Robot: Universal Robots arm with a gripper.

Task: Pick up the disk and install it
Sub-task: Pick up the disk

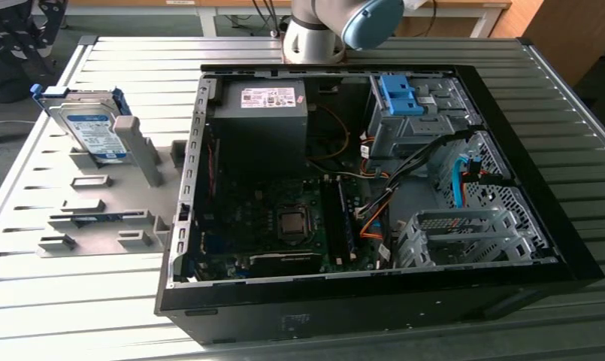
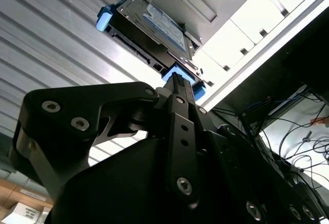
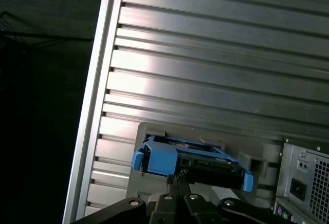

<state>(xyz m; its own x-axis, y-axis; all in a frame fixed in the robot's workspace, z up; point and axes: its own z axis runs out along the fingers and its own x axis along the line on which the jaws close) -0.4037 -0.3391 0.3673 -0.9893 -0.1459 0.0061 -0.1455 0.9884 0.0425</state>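
The disk (image 1: 89,124) stands on edge in a grey holder (image 1: 112,218) on the slatted table, at the exterior view's left of the open computer case. It is a silver drive with a white-and-blue label in a blue plastic carrier. Both wrist views show the disk (image 2: 154,26) (image 3: 190,162) just beyond the tip of my black gripper (image 2: 177,82) (image 3: 175,183), which is lined up with one blue end of the carrier and holds nothing. There is still a gap between them. The arm's base joint (image 1: 328,30) shows at the table's far edge.
The open computer case (image 1: 182,226) lies flat, showing the motherboard, the power supply (image 1: 262,113) and cables. A blue carrier (image 1: 403,94) sits in a far bay, and a metal drive cage (image 1: 463,233) is at the near right. The holder has several more slots.
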